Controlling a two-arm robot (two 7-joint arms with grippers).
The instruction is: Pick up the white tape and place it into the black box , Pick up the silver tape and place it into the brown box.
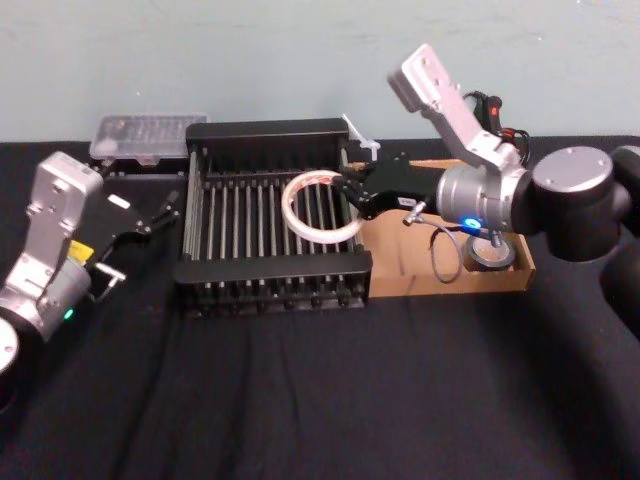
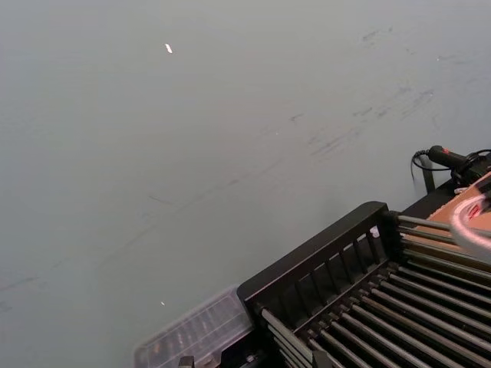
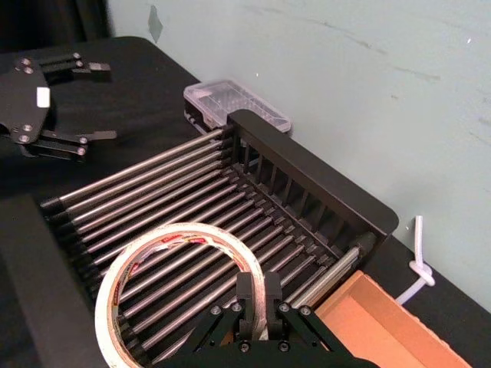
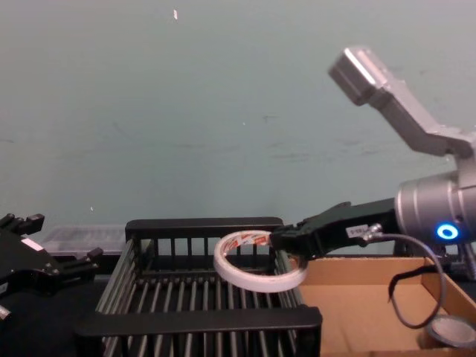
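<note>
Ring-shaped white tape (image 4: pixel 249 275) pinched by right tool (image 3: pixel 259 291) above bar-floored black box (image 1: pixel 270 272); left tool (image 3: pixel 96 102) idle alongside, fingers spread.

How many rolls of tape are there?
2. The right tool holds the white tape above the black box; the silver tape lies in the brown box. The left tool idles nearby.

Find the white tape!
In head view the ring-shaped white tape roll hangs over the right side of the black slatted crate, held by the right end effector.
</note>
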